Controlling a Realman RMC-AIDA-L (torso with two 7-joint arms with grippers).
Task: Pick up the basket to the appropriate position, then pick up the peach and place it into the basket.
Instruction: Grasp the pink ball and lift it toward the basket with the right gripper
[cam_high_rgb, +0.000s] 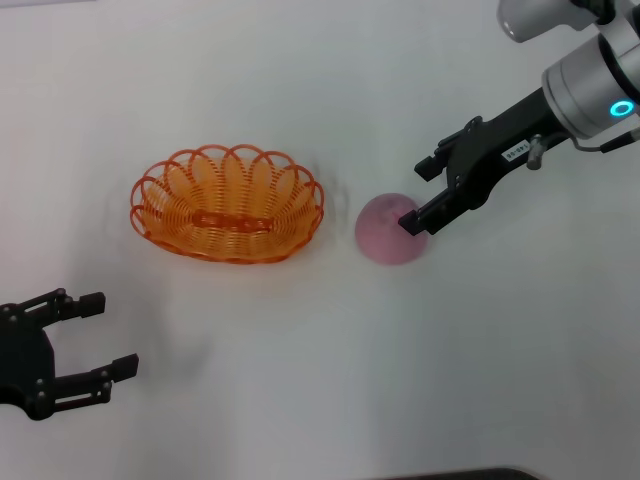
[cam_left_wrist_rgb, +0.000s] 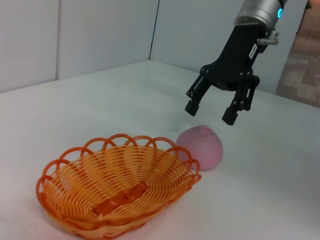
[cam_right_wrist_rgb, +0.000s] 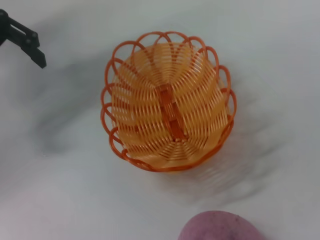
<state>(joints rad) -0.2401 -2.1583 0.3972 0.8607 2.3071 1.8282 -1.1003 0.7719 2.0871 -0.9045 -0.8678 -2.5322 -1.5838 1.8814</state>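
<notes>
Head view: basket (cam_high_rgb: 228, 204) lies long-axis left-right; peach (cam_high_rgb: 389, 231) beside.

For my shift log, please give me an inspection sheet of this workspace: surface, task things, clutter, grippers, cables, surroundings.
Surface: white table, bare around the items.
Basket: orange, upright, nothing inside.
Peach: pink, on the table beside the basket, apart from it.
Clutter: nothing seen.
Right gripper: open, hovering just above the peach, not touching.
Left gripper: open, low near the table's near-left edge, away from the basket.
Cables: a short one at the right arm's wrist.
Surroundings: pale wall panels behind the table.
</notes>
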